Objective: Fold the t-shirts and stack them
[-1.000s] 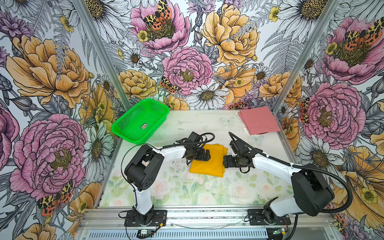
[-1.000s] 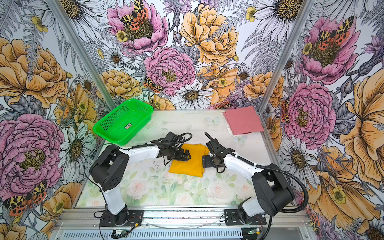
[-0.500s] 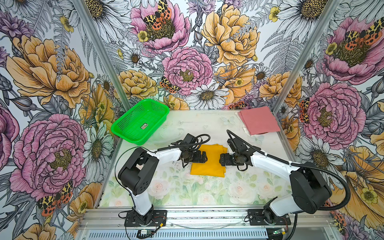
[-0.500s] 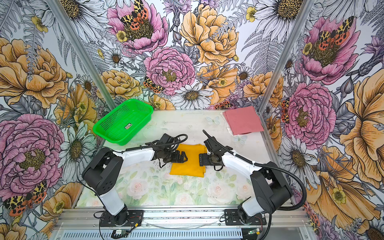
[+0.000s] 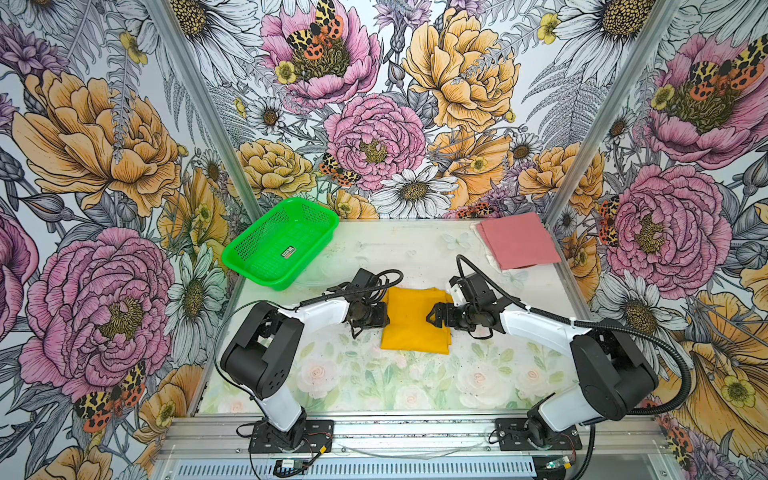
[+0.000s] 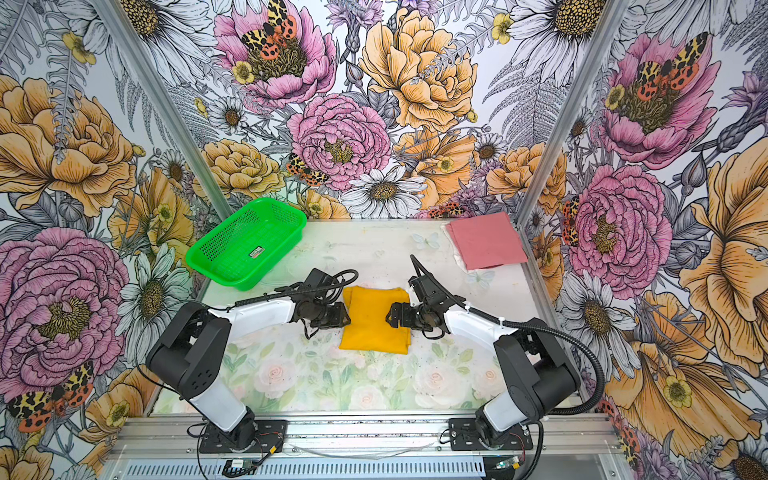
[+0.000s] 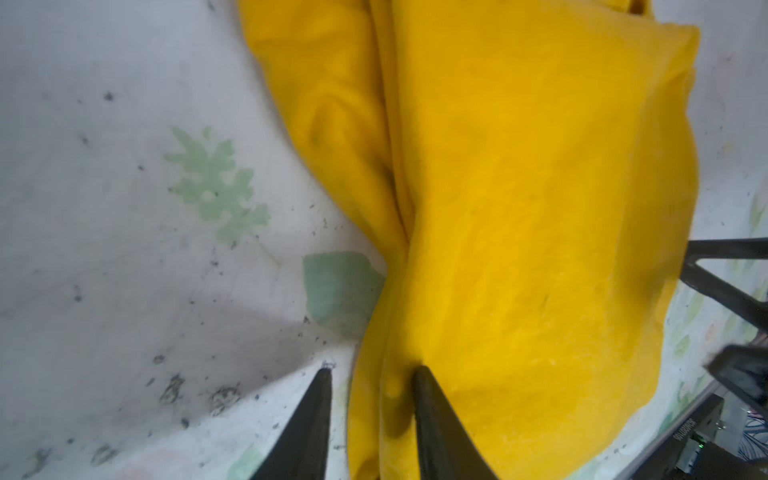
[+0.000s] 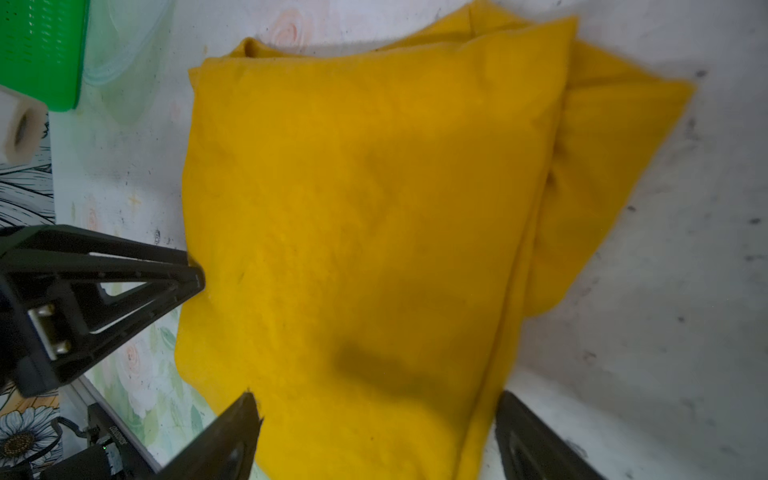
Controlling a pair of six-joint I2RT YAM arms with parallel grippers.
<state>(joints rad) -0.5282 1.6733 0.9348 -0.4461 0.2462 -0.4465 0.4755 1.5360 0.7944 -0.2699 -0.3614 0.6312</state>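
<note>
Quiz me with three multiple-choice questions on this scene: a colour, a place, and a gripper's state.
1. The basket is: A blue; B green; C red.
2. The pink tee lies: A in the basket; B at the front left; C at the far right corner.
3. The right gripper is: A open; B shut on the pink tee; C shut on nothing.
Answers: B, its mesh is bright green; C, it lies folded far back on the right; A, its jaws stand wide astride the yellow tee's edge.

Plain mustard-yellow t-shirt; plain dusty pink t-shirt; bright green mesh basket; pale surface printed with faint roses, green leaves; walls with pink, orange flowers
</note>
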